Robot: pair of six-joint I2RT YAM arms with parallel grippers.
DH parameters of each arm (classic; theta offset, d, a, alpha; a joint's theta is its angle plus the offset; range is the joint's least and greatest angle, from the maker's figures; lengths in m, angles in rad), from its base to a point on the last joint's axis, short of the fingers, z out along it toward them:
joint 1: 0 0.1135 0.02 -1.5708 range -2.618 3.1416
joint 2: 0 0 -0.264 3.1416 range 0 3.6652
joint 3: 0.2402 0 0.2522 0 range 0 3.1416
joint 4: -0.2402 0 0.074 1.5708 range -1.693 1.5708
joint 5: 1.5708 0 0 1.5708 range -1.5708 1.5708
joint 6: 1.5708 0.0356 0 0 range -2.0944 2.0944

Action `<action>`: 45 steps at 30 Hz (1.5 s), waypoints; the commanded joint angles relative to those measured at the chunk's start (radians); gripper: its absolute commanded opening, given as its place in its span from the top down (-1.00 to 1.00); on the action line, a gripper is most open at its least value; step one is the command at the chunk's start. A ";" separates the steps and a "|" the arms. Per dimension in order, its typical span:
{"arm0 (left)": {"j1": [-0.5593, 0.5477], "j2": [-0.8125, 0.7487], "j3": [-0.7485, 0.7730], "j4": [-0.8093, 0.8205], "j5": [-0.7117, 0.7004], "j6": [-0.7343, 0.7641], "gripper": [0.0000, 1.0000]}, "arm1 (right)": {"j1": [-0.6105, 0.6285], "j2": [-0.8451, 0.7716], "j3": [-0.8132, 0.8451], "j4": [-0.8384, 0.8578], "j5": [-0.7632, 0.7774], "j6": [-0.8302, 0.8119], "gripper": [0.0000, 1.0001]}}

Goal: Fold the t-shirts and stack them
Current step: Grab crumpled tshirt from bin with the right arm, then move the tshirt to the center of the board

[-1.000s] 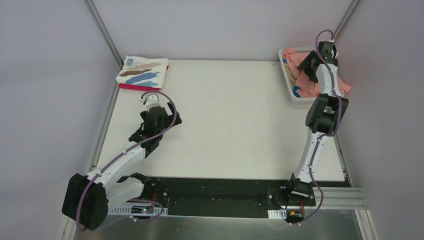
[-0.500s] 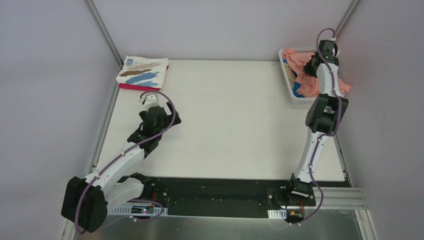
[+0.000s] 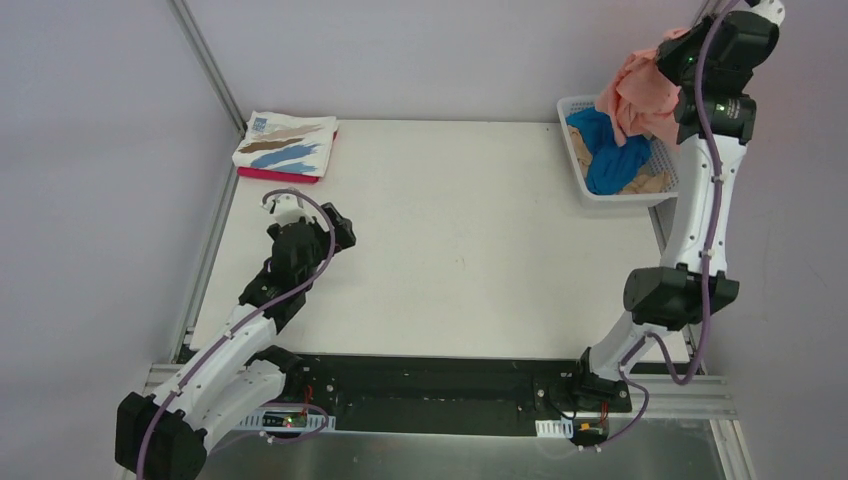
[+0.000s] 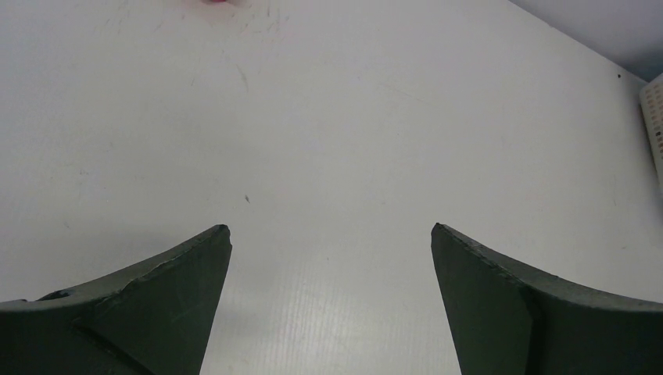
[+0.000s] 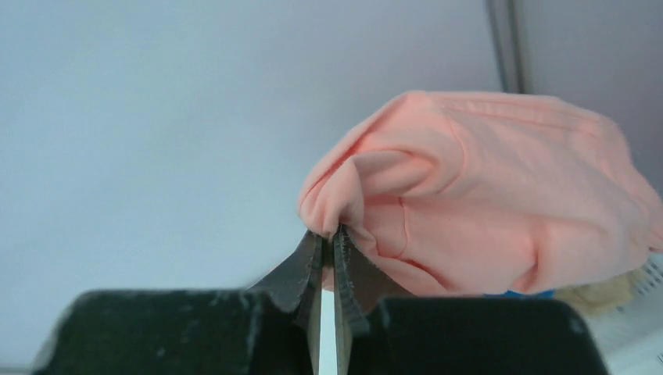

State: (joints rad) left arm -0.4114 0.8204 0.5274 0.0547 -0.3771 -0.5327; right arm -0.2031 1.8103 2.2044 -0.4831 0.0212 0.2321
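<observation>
Tbl (image 3: 450, 250): 1 pink tee (image 3: 630, 95), 1 bskt (image 3: 612, 198)

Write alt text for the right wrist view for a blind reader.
The right gripper is shut on a fold of the salmon-pink t-shirt, bunched in front of a grey wall; a sliver of white basket shows at lower right.

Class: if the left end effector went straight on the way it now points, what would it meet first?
The left end effector would probably meet the table top first, though depth is unclear.

salmon-pink tee (image 3: 630, 95); bright blue tee (image 3: 606, 155); white tee (image 3: 287, 142), brown-blue brushstrokes; magenta tee (image 3: 276, 175); white basket (image 3: 620, 198).
</observation>
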 commanded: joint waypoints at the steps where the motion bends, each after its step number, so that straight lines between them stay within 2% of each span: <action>1: 0.002 -0.063 -0.027 -0.009 0.005 -0.017 -0.98 | 0.073 -0.131 0.039 0.081 -0.139 0.032 1.00; 5: 0.001 -0.118 -0.046 -0.028 0.003 -0.032 -0.98 | 0.158 -0.208 0.039 0.094 -0.244 0.075 1.00; 9: 0.002 -0.163 -0.052 -0.064 -0.015 -0.053 -0.98 | 0.299 -0.282 0.016 0.094 -0.333 0.081 1.00; 16: 0.001 -0.205 -0.049 -0.130 -0.033 -0.093 -0.98 | 0.544 -0.365 -0.115 0.118 -0.422 0.068 1.00; 22: 0.001 -0.221 -0.038 -0.193 -0.063 -0.126 -0.98 | 0.763 -0.357 -0.213 0.079 -0.282 -0.071 1.00; 26: 0.001 -0.231 -0.041 -0.216 -0.060 -0.136 -0.98 | 0.859 -0.361 -0.333 0.060 -0.064 -0.112 1.00; 30: 0.002 -0.226 -0.035 -0.233 -0.056 -0.135 -0.98 | 0.916 -0.365 -0.491 0.089 0.182 -0.067 1.00; 35: 0.002 -0.193 -0.029 -0.232 -0.034 -0.139 -0.98 | 1.001 -0.308 -0.655 0.139 0.371 -0.011 1.00; 43: 0.002 -0.096 -0.001 -0.233 0.055 -0.131 -0.98 | 1.007 -0.138 -0.738 0.034 0.641 0.110 1.00; 44: 0.002 -0.081 0.003 -0.233 0.064 -0.130 -0.98 | 0.998 -0.128 -0.745 0.025 0.647 0.120 0.98; 45: 0.002 -0.070 0.008 -0.232 0.077 -0.130 -0.98 | 0.986 -0.120 -0.748 0.013 0.642 0.130 0.84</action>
State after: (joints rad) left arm -0.4114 0.7155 0.4850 -0.1753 -0.3592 -0.6483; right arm 0.8112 1.6726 1.4681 -0.4374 0.5083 0.2890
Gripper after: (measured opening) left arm 0.990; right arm 0.065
